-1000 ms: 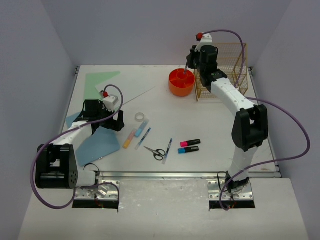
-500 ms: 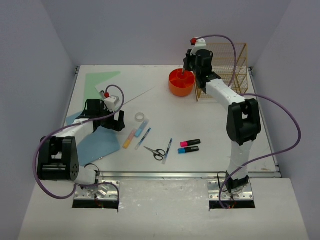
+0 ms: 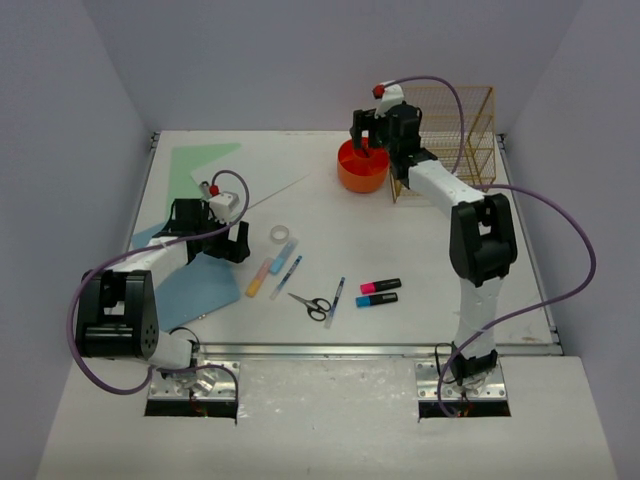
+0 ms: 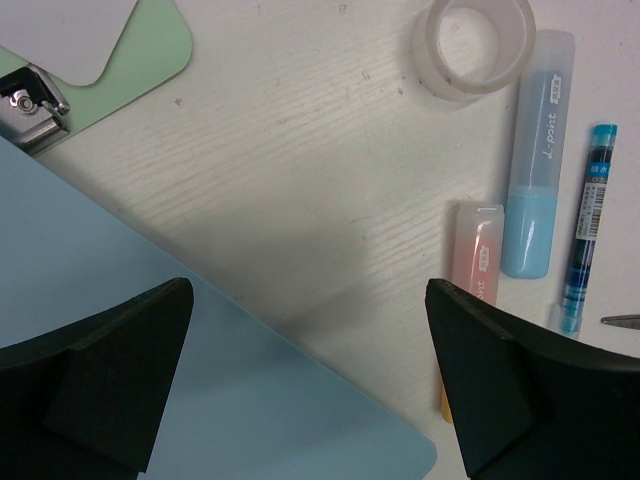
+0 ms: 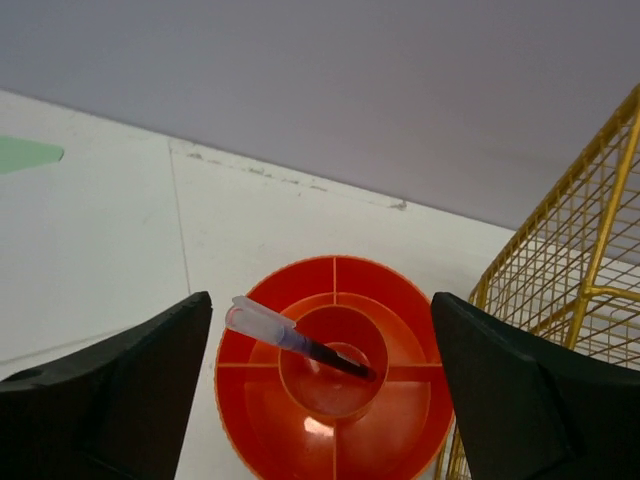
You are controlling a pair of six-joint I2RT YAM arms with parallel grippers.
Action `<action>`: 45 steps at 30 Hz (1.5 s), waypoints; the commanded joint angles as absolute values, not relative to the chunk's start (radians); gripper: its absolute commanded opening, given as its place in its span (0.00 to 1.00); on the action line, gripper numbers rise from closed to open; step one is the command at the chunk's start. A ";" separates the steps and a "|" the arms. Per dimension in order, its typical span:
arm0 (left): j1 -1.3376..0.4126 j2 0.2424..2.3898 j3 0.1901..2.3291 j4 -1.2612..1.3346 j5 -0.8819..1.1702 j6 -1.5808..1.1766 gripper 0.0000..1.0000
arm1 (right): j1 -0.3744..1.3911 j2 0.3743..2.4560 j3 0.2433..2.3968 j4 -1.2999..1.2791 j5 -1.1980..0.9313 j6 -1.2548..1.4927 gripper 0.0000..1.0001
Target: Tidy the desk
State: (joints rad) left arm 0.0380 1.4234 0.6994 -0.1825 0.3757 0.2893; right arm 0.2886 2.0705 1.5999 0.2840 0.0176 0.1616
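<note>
On the white desk [image 3: 420,250] stands a round orange organizer [image 3: 362,165] at the back. Seen from the right wrist, a pen with a clear cap [image 5: 300,343] leans in the middle cup of the organizer [image 5: 330,420]. My right gripper [image 3: 365,135] hangs open just above it [image 5: 320,298], touching nothing. My left gripper [image 3: 232,245] is open and low over the corner of a blue sheet [image 4: 150,400], with nothing between its fingers [image 4: 308,285].
Right of my left gripper lie a tape roll [image 4: 475,45], a blue highlighter [image 4: 540,160], a pink one [image 4: 475,260] and a blue pen [image 4: 590,220]. Scissors [image 3: 312,304], another pen [image 3: 336,300] and two highlighters [image 3: 378,292] lie mid-desk. A gold wire rack [image 3: 450,140] stands back right, a green clipboard [image 3: 200,165] back left.
My right gripper has opened and let go of the pen, which now leans in the organizer's middle cup. The right arm has shifted slightly left. The left arm has barely moved.
</note>
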 commanded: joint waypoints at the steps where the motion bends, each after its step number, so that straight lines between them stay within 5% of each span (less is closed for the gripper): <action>1: 0.032 1.398 0.732 -0.147 0.398 0.278 1.00 | 0.291 1.939 1.570 0.296 -0.107 0.072 0.92; 4: 0.032 1.384 0.743 -0.159 0.420 0.264 1.00 | 0.288 1.824 1.532 0.178 -0.379 -0.112 0.87; 8: 0.034 1.380 0.756 -0.170 0.473 0.246 1.00 | 0.325 1.669 1.498 -0.326 -0.814 -0.593 0.78; 12: 0.037 1.391 0.767 -0.174 0.513 0.237 1.00 | 0.490 1.594 1.432 -0.883 -0.716 -1.191 0.71; 20: 0.141 1.447 0.825 -0.238 0.694 0.191 1.00 | 0.737 1.447 0.994 -0.745 -0.457 -1.417 0.61; 33: 0.272 1.522 0.848 -0.260 0.834 0.171 1.00 | 1.031 1.573 0.998 -0.667 -0.348 -1.341 0.47; 45: 0.271 1.497 0.844 -0.252 0.824 0.169 1.00 | 1.091 1.706 0.996 -0.598 -0.244 -1.395 0.42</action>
State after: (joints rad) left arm 0.2695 1.5335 0.8437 -0.2886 0.7906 0.1716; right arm 1.0843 1.6763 0.9703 -0.6461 -0.2884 -1.3547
